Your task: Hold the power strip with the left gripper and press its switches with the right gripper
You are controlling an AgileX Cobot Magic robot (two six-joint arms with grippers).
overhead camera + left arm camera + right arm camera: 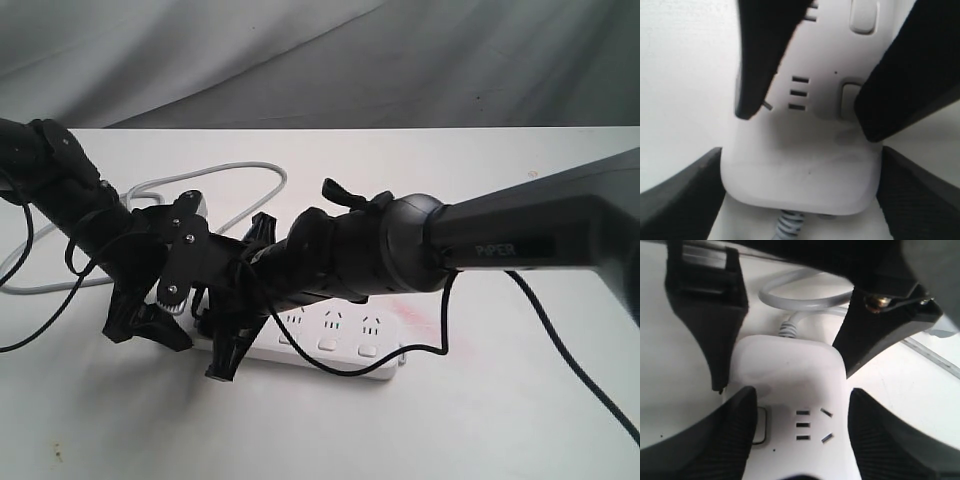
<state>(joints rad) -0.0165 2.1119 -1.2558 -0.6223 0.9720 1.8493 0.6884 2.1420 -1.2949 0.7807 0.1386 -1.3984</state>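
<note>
The white power strip [340, 345] lies flat on the table with its grey cord [250, 180] looping off to the back left. My left gripper [170, 320] stands over the cord end. In the left wrist view its fingers [685, 200] press both long sides of the power strip [800, 165], shut on it. My right gripper [235, 335] reaches across from the right, just inside the left one. It is open [802, 435] over the first socket, and one of its fingers [735, 440] half covers the first of the switches [761, 426]. More switches [328, 344] show along the near edge.
The white table [520, 420] carries a faint pink smear [420, 315] beside the strip's right end. Thin black cables [560, 350] trail from both arms across the table. A grey cloth [300, 50] hangs behind the far edge.
</note>
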